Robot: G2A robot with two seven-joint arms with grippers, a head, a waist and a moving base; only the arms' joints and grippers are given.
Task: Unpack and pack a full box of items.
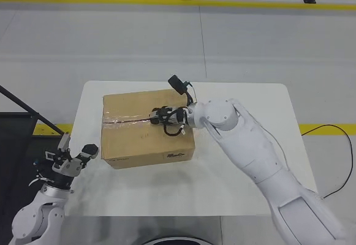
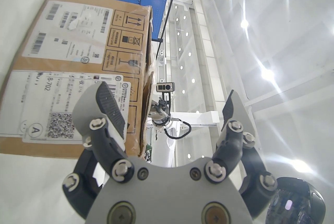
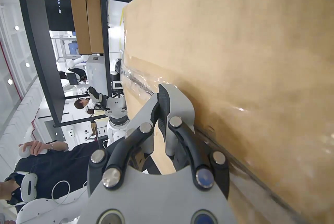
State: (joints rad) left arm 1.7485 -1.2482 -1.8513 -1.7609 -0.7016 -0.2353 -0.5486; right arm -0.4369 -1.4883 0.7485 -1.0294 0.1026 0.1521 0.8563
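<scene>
Cardboard box (image 1: 147, 131) on worktop's left half, long axis and taped seam (image 1: 125, 121) running 9 to 3 o'clock, barcoded shipping labels (image 2: 67, 34) on 9 o'clock end, right gripper (image 1: 160, 116) closed atop seam, left gripper (image 1: 76, 147) open at 8 o'clock.

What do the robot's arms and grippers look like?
The left arm and right arm are smooth white shells. The left gripper and right gripper have grey bases, black links, silver screws and ribbed black pads. Black cable loops at the right wrist.
</scene>
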